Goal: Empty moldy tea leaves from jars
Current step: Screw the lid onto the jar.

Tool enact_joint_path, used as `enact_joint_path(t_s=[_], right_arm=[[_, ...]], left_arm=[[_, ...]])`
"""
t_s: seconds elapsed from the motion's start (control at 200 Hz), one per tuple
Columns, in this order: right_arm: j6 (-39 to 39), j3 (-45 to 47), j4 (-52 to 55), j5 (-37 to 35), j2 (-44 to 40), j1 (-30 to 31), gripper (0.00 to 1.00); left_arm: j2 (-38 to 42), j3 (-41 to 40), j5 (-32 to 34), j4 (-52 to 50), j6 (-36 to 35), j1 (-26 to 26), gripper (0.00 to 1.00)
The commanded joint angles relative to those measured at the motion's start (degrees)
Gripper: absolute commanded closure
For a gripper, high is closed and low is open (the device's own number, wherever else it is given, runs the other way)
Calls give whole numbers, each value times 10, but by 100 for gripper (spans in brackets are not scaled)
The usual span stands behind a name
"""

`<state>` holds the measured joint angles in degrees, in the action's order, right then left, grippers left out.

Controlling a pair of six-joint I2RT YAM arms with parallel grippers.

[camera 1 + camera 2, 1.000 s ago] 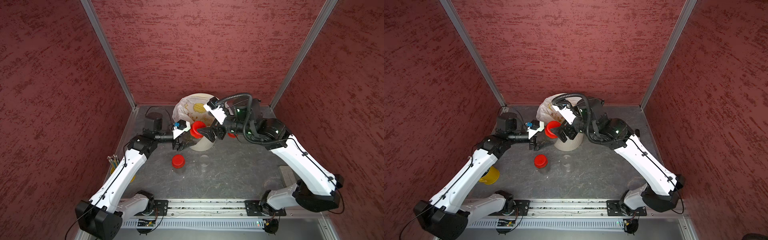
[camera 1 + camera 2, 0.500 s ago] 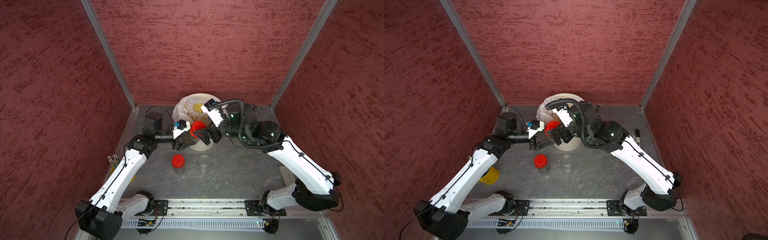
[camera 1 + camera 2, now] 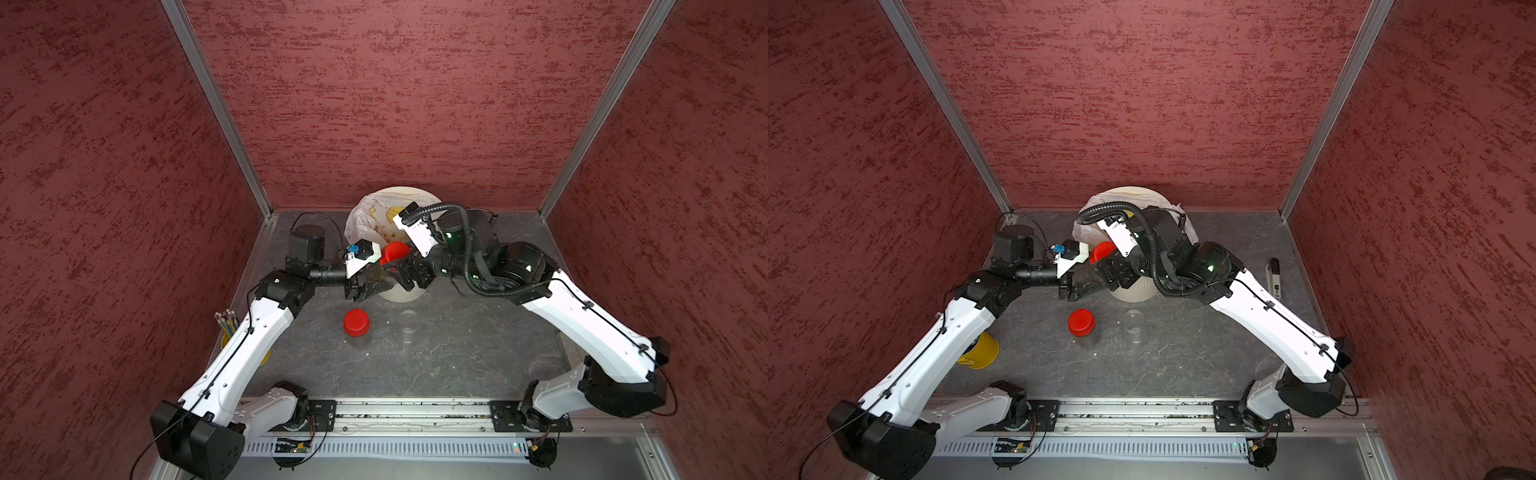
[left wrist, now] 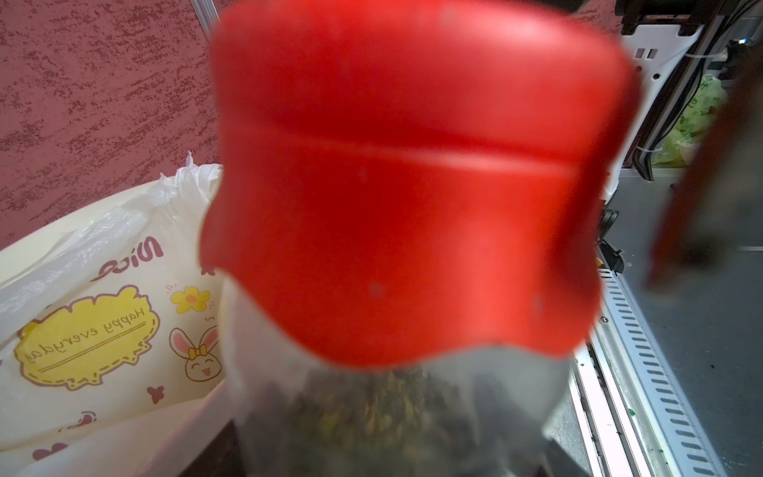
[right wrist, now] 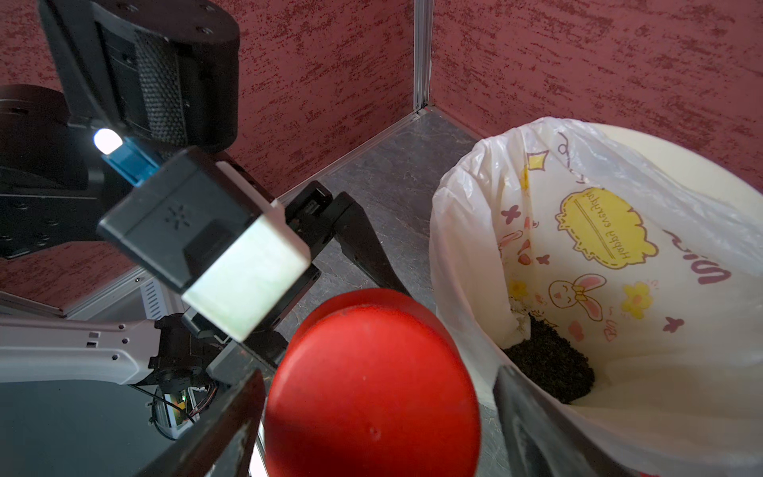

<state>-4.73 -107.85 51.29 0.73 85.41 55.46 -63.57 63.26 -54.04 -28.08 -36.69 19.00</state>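
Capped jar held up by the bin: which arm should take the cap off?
Right. The right hand stands open with a finger on each side of the red cap, so it probably only needs to close and twist. The left hand is shut on the jar body, busy steadying it.

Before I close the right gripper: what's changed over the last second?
The right gripper moved in toward the left gripper and now straddles the red cap of the held jar, jaws apart. The left gripper stayed shut on that jar by the bin; the capped jar and open jar on the table haven't moved.
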Motion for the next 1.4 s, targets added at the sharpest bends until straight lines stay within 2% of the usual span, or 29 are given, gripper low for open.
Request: enact_joint_path(t_s=[0.0,0.296,0.516,0.711,0.887,0.967,1.097,1.393], right_arm=[[-5,-3,-2,-8,3,4,15],[8,4,-3,-7,2,4,24],[38,18,-11,-8,-4,4,39],[110,39,-14,23,-14,3,49],[186,60,-26,61,-35,-2,53],[226,55,-24,85,-36,-8,53],[290,54,-20,102,-37,-18,46],[364,22,3,148,-24,-45,35]], left_arm=[[3,5,-7,10,6,-1,38],[4,6,-7,9,6,-1,38],[5,5,-9,9,6,0,38],[5,7,-11,7,6,0,38],[4,7,-14,4,5,-1,38],[3,9,-16,3,5,-1,38],[3,9,-18,2,3,0,38],[4,9,-21,0,3,1,39]])
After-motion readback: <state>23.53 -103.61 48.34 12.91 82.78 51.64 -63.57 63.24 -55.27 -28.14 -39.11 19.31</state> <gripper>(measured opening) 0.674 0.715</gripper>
